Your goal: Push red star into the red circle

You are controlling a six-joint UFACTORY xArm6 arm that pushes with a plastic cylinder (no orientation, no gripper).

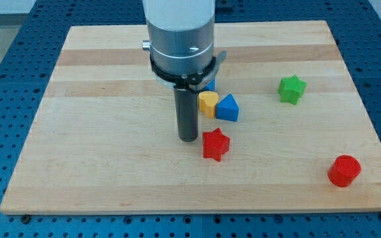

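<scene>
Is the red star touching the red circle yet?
No, they're apart. The red star sits beside my tip; the red circle is far toward the view's right.

Red star (215,144): small chunky block, flat on the bench, just below the middle of the board. Its points show clearly, one toward the view's top.

Red circle (344,170): short round cylinder, upright, near the board's lower right corner, close to the edge at the view's bottom.

The two lie well apart, the circle to the view's right and slightly lower.
</scene>
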